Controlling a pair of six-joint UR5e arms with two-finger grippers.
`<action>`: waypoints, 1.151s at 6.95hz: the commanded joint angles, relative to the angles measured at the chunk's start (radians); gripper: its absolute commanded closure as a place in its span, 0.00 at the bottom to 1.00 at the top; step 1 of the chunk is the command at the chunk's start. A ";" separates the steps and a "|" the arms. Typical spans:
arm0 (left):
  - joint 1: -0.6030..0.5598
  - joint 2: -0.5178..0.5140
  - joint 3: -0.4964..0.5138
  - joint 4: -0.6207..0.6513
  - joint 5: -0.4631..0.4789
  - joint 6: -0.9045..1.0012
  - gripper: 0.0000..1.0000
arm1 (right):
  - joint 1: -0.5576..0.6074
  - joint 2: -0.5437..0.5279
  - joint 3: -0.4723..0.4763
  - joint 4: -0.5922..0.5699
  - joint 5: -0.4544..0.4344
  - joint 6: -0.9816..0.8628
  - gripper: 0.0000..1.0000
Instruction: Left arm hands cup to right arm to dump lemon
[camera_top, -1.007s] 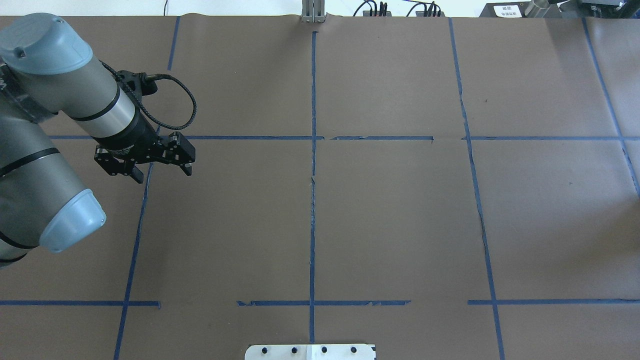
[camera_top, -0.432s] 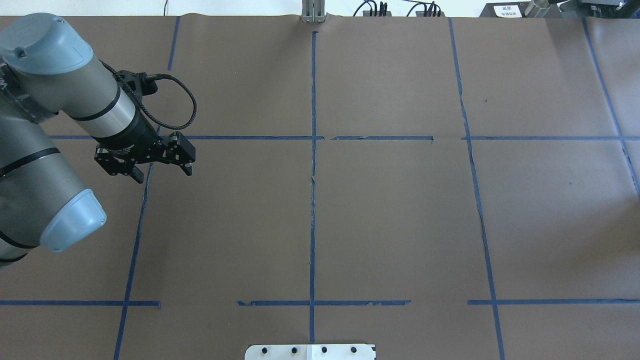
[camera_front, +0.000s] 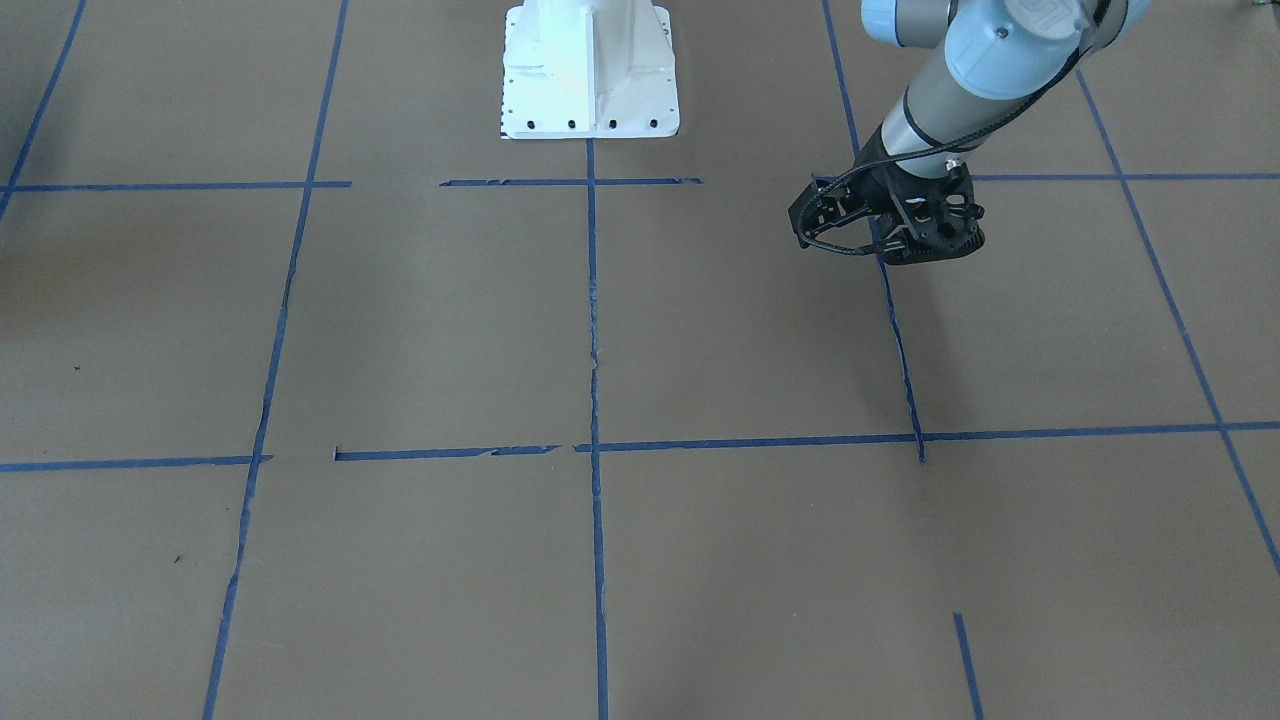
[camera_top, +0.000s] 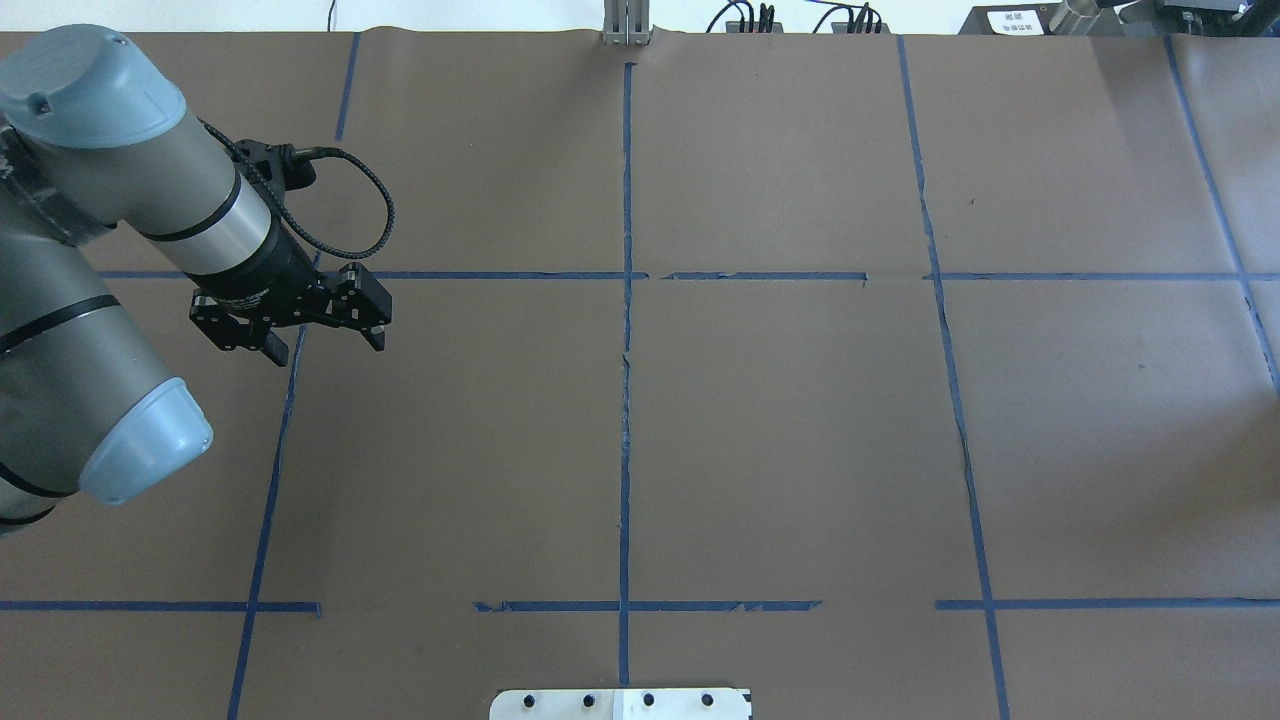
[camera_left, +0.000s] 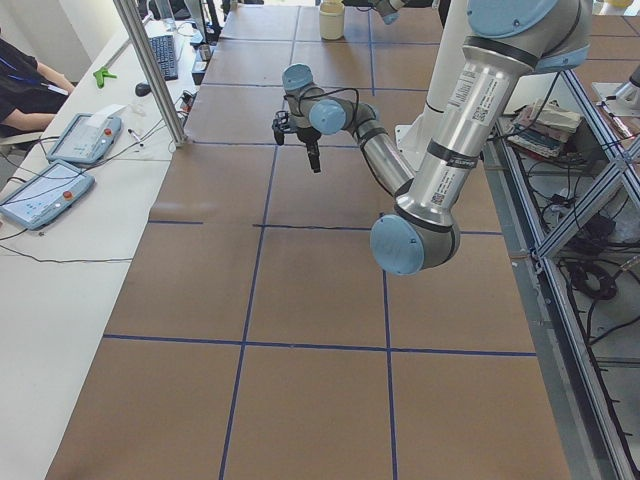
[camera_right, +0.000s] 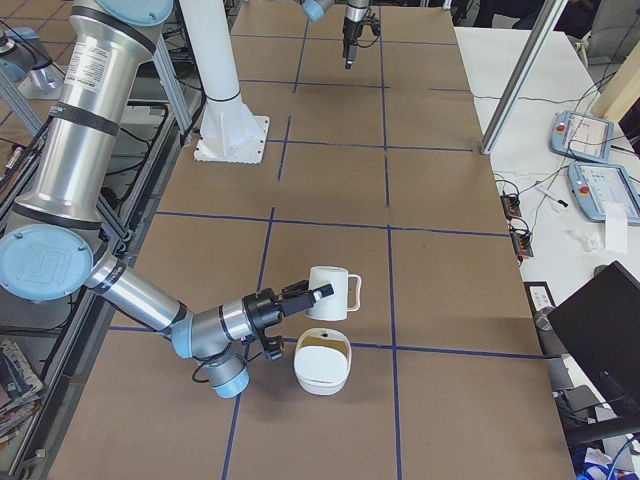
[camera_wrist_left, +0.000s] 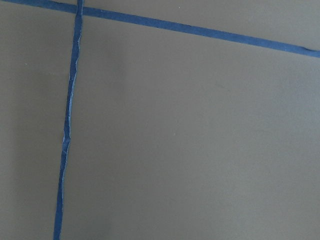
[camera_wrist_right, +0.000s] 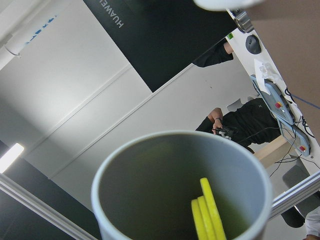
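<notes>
left gripper (camera_top: 328, 350) wide | right gripper (camera_right: 318, 292) cannot tell | cup (camera_right: 334, 302) mouth faces that gripper

Only 2 marks read clearly from my station.
White "HUAWEI" runs along the dark panel (camera_wrist_right: 150, 45), up and left of the cup (camera_wrist_right: 185, 134) in the right wrist camera. A "UR" mark sits on the pale blue joint cap (camera_right: 45, 262), far back up the arm from the right claw (camera_right: 320, 292). I can't read the white sign (camera_top: 1010, 20), well apart from the left claw (camera_top: 325, 345), or the stickers (camera_left: 470, 85) up that arm: print too small.
</notes>
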 joint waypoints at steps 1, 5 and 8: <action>0.000 0.000 -0.002 0.000 0.000 0.000 0.00 | -0.001 0.001 -0.006 0.016 -0.010 0.029 0.65; -0.002 0.000 -0.004 0.000 0.000 0.000 0.00 | -0.001 0.001 -0.007 0.016 -0.010 0.061 0.65; 0.000 0.001 -0.005 0.000 0.000 -0.002 0.00 | -0.001 0.001 -0.018 0.047 -0.048 0.195 0.64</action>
